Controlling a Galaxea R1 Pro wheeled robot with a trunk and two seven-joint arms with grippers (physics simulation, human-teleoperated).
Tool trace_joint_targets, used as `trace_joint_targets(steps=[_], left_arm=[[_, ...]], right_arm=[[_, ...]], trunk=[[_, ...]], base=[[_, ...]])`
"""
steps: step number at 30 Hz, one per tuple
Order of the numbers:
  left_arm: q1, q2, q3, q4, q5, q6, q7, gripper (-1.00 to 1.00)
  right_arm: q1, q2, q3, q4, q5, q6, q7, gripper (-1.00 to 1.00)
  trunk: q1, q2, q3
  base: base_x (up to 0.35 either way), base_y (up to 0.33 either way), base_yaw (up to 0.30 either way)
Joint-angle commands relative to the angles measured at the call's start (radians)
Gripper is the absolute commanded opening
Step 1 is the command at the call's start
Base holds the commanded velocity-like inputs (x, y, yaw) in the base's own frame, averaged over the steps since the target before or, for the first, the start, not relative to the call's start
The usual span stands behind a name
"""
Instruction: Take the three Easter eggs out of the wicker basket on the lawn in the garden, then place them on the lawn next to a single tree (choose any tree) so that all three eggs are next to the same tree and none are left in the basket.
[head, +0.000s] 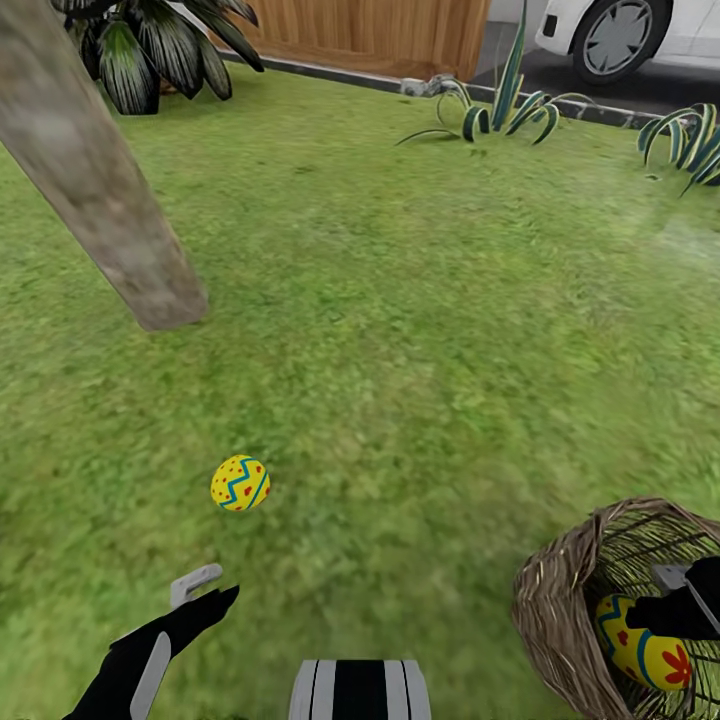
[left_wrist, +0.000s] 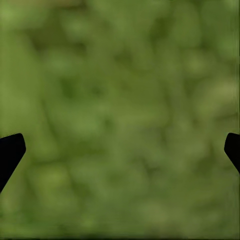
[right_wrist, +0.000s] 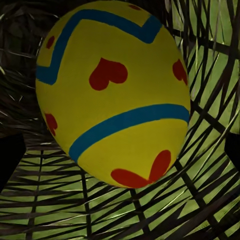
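The lawn carries one Easter egg, the tipped wicker basket and the tree trunk.

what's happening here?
Mid egg transfer. One egg lies on the lawn, some way short of the tree. The left gripper is open and empty above the grass. The right gripper is open inside the tipped basket, reaching at another egg but not yet gripping it.

wicker basket cut by frame edge, right tool partly covering egg
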Motion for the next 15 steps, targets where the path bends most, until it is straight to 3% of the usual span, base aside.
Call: trace_joint_targets(steps=[1, 6, 15], left_arm=[[0.0, 0.0, 0.002, -0.001, 0.01, 0.008, -0.002, 1.0], [0.0, -0.001, 0.002, -0.001, 0.011, 0.002, -0.006, 1.0], [0.0, -0.002, 0.002, 0.014, 0.011, -0.02, -0.005, 1.0]], right_arm=[[0.0, 0.0, -0.002, -0.001, 0.012, 0.003, 0.009, 1.0], [0.0, 0.0, -0.004, -0.001, 0.011, 0.003, 0.009, 1.0], [0.0, 0.0, -0.003, -0.001, 0.012, 0.003, 0.009, 1.0]], trunk=[[0.0, 0.0, -0.001], [0.0, 0.0, -0.001], [0.0, 0.0, -0.001]], base=[[0.0, 0.0, 0.0], [0.002, 0.0, 0.0], [0.237, 0.0, 0.0]])
